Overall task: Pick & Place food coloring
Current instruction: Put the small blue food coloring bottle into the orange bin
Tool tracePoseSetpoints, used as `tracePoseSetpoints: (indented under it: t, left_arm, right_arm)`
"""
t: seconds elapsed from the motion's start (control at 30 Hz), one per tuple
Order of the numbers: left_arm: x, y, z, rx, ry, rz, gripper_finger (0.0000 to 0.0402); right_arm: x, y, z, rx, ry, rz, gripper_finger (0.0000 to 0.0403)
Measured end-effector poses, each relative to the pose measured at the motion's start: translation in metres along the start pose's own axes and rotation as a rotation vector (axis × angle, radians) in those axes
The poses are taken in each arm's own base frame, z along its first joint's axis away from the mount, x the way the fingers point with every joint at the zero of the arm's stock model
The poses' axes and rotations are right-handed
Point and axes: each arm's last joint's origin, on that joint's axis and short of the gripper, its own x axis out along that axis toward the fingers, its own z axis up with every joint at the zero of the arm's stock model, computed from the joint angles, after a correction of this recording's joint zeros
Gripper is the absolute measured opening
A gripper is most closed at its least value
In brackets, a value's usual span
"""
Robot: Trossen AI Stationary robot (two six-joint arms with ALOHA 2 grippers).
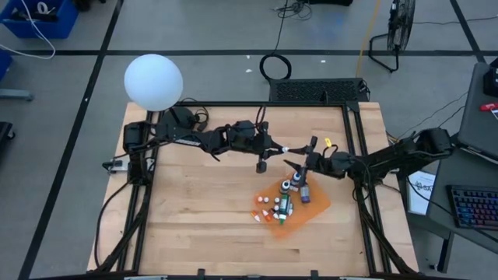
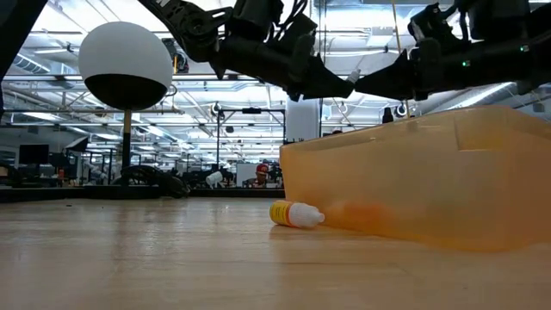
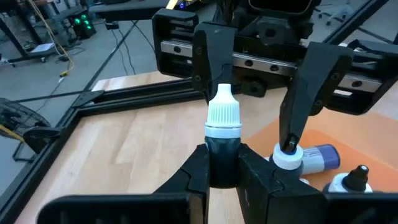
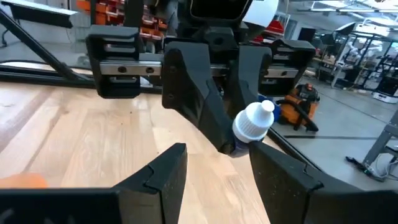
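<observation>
My left gripper [image 3: 222, 177] is shut on a small dark bottle with a white cap [image 3: 222, 112]. It holds the bottle in the air over the middle of the table [image 1: 289, 148], near the far edge of the orange sheet [image 1: 311, 204]. My right gripper [image 4: 217, 177] is open and faces it from the table's right [image 1: 300, 163]. The white cap [image 4: 254, 123] points at the gap between the right gripper's fingers, close to one of them; I cannot tell whether it touches. Several more tiny bottles [image 1: 285, 204] stand or lie on the sheet. My left gripper pinches the bottle's dark body [image 3: 222, 163] between its two fingers. It comes at it about level from the table's left. The bottle lies along the fingers with its white cap sticking out past the fingertips, and it is lifted clear of the table.
A purple-bodied bottle [image 3: 320, 158] lies on the orange sheet below the right gripper, beside a white one with a dark tip [image 3: 348, 180]. A yellow-and-white bottle [image 2: 295, 214] lies on the wood by the sheet's edge. A white globe [image 1: 153, 81] stands at the far left corner.
</observation>
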Motion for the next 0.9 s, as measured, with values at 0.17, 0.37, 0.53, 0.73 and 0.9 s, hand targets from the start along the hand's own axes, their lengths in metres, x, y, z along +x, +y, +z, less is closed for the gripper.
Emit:
tracePoseSetpoints:
  t: [0.17,0.37,0.53,0.73,0.9]
  left_arm:
    - [0.0007,-0.0011,-0.0007,0.000,0.004,-0.013,0.0052]
    - [0.0029,-0.0062,-0.0045,0.002,0.025,-0.044,0.0052]
    - [0.0032,-0.0094,-0.0045,0.009,0.038,-0.041,0.0052]
    - [0.0031,-0.0089,-0.0048,0.012,0.039,-0.038,0.0052]
    - [0.0029,-0.0083,-0.0019,0.017,0.010,-0.041,0.0052]
  right_arm:
    - [-0.0002,-0.0006,0.0001,-0.003,-0.002,-0.014,0.0167]
    - [-0.0015,-0.0026,0.0064,0.012,-0.037,-0.028,0.0167]
    - [-0.0021,-0.0027,0.0069,0.015,-0.038,-0.022,0.0167]
    - [-0.0020,-0.0024,0.0048,0.057,-0.017,-0.021,0.0167]
    - [-0.0021,-0.0015,-0.0005,0.059,0.028,-0.014,0.0167]
